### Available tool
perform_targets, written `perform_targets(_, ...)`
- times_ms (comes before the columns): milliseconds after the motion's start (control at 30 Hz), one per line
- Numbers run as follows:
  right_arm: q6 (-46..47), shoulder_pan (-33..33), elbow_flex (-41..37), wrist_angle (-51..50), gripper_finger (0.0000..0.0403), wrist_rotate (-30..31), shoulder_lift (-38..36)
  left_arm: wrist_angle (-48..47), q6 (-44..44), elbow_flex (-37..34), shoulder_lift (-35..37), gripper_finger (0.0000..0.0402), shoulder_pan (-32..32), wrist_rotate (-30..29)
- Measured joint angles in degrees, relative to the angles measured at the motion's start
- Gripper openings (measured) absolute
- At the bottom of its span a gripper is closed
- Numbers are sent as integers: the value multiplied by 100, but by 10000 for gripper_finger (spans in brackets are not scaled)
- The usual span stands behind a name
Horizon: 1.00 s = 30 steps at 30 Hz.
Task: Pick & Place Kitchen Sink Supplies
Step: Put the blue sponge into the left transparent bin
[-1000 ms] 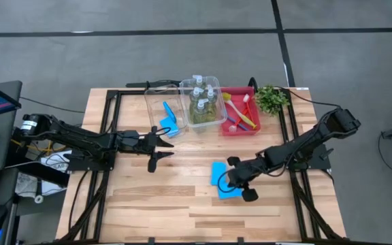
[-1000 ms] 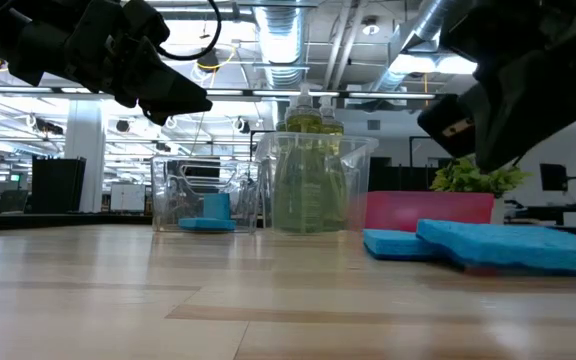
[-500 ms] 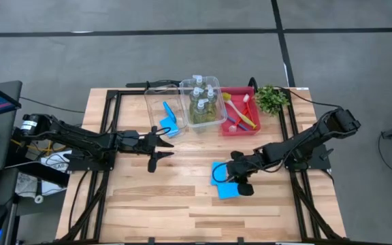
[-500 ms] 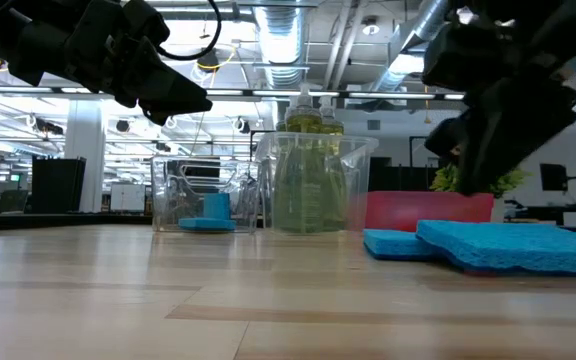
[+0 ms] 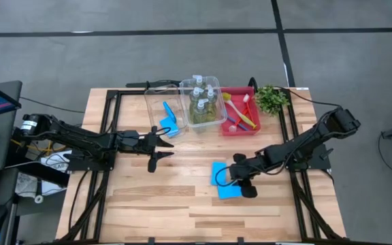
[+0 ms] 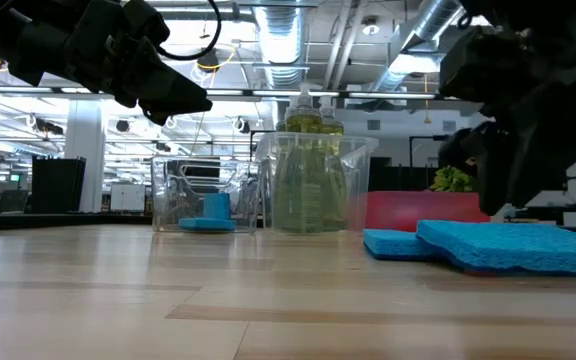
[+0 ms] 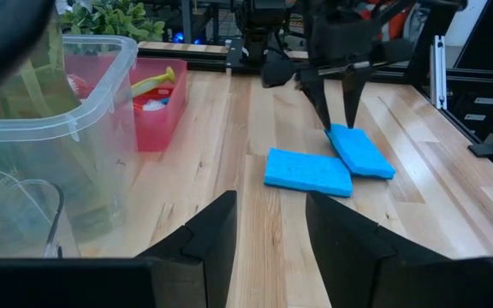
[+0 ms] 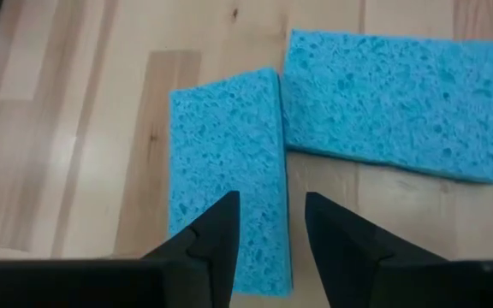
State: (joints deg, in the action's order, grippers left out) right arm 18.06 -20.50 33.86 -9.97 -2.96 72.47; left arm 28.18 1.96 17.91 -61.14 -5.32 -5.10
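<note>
**A:** Where is the right gripper (image 5: 239, 185)?

**B:** Over the middle of the table (image 5: 148, 197), pointing down at two blue sponges. Its fingers (image 8: 216, 231) are spread apart with nothing between them, and the right wrist view shows them straddling one long edge of the near sponge (image 8: 225, 171).

**A:** How do the two sponges lie?

**B:** Flat on the wood, meeting at a corner. The far sponge (image 8: 392, 103) sits at an angle to the near one. In the left wrist view the same pair shows with the right gripper's two fingers coming down just above the one under it (image 7: 362, 152), while the other (image 7: 308, 171) lies beside it.

**A:** And the left gripper (image 5: 160, 144)?

**B:** It hangs above the table's left half, near the first bin (image 5: 152, 102), well apart from the loose sponges. Its fingers (image 7: 204, 235) are open and empty.

**A:** Where are the other supplies?

**B:** Along the far edge. The first bin holds a third sponge (image 5: 169, 117), standing on edge. The second bin (image 5: 218, 112) holds the bottles (image 5: 200, 102) of yellow-green liquid with white tops. The red tray (image 5: 250, 129) next to it holds the brushes (image 5: 240, 112), a yellow and a red handle showing plainly. A small green plant (image 5: 271, 98) stands just beside the tray at the table's far right corner
</note>
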Motion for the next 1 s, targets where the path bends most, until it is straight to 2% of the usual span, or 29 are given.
perform_targets(200,33,-6,-403,651,119,0,0,2,0,0,0,143,1,0)
perform_targets(333,404,-6,-630,902,114,-2,125,2,0,0,0,143,2,0)
perform_targets(567,621,2,-694,1231,103,-48,1057,6,0,-2,-15,143,2,0)
perform_targets(733,239,62,-675,1636,63,-96,1655,10,0,-9,-64,143,2,0)
perform_targets(867,-41,184,-658,1654,11,-273,1668,17,0,-7,-124,143,2,0)
perform_targets(1000,-341,192,-580,1537,13,-320,1317,30,0,-7,-170,143,1,-1)
